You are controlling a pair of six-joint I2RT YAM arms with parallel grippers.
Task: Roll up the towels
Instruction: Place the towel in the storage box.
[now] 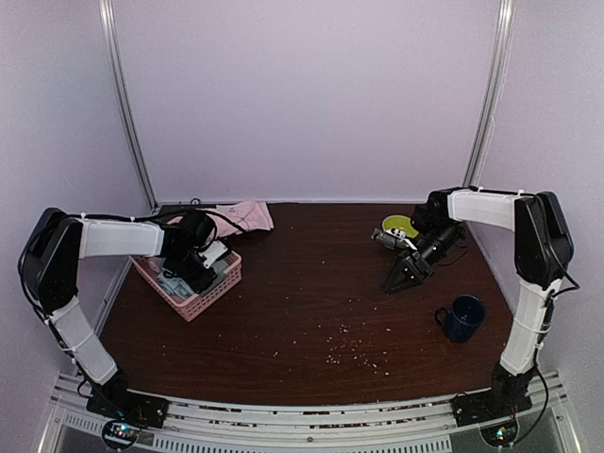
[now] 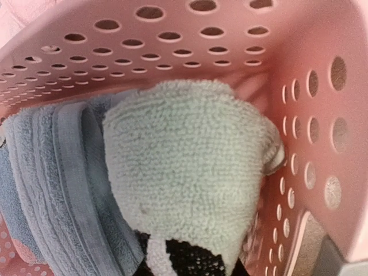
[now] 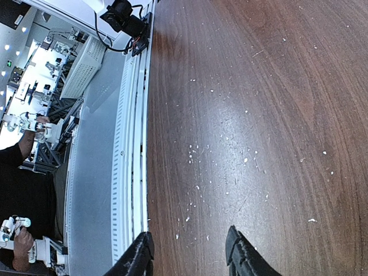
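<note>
The sage green towel (image 2: 184, 161) is bunched up inside the pink basket (image 2: 172, 46), lying against a blue-grey towel. My left gripper (image 2: 190, 256) reaches down into the basket (image 1: 189, 283) and is shut on the green towel's near edge, which covers most of the fingers. In the top view the left gripper (image 1: 203, 267) is over the basket. The pale pink towel (image 1: 247, 216) lies crumpled on the table behind the basket. My right gripper (image 1: 401, 276) is open and empty, low over the bare table at the right; in its wrist view the right gripper (image 3: 190, 241) has its jaws spread.
Blue-grey towels (image 2: 52, 184) fill the basket's left side. A yellow-green bowl (image 1: 398, 226) sits at the back right. A dark blue mug (image 1: 462, 318) stands at the right front. Crumbs (image 1: 349, 344) dot the table's middle front.
</note>
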